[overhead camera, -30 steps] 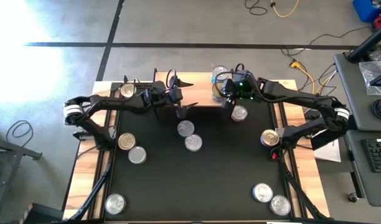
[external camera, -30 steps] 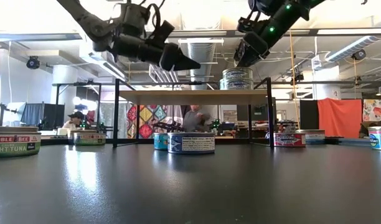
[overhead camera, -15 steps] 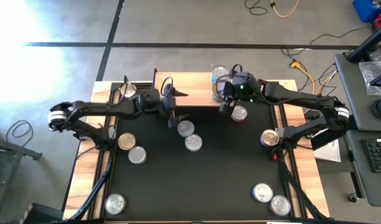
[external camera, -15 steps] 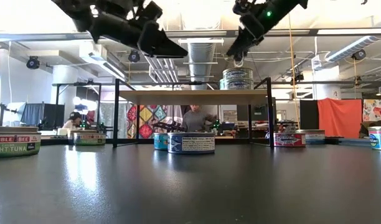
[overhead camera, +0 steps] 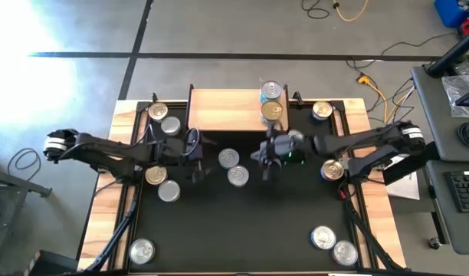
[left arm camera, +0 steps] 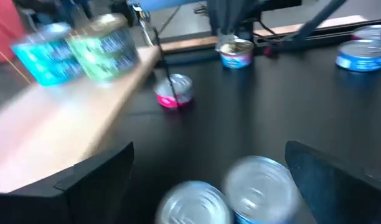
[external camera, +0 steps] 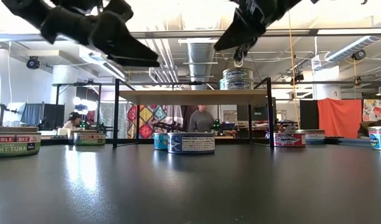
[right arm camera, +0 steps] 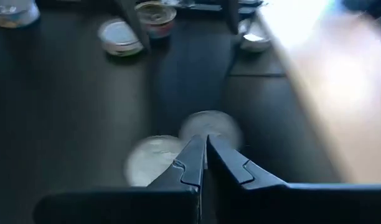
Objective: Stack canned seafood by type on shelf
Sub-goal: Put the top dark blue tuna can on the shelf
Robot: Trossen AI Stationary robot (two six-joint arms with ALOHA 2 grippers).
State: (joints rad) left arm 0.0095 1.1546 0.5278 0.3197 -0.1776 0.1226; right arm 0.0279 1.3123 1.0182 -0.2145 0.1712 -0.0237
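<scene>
Two short round silver-lidded tins [overhead camera: 233,167] lie lid-up, touching, on the black table [overhead camera: 242,230] in front of the light-wood shelf on thin black legs [overhead camera: 223,110], whose long axis runs left to right; on its right end stand two stacks of two more tins [overhead camera: 272,101] each, one silver-lidded, one gold. The left gripper [overhead camera: 201,162] hovers just left of the pair with its fingers spread wide and nothing between them. The right gripper [overhead camera: 266,170] hovers just right of the pair, fingers pressed together, empty
</scene>
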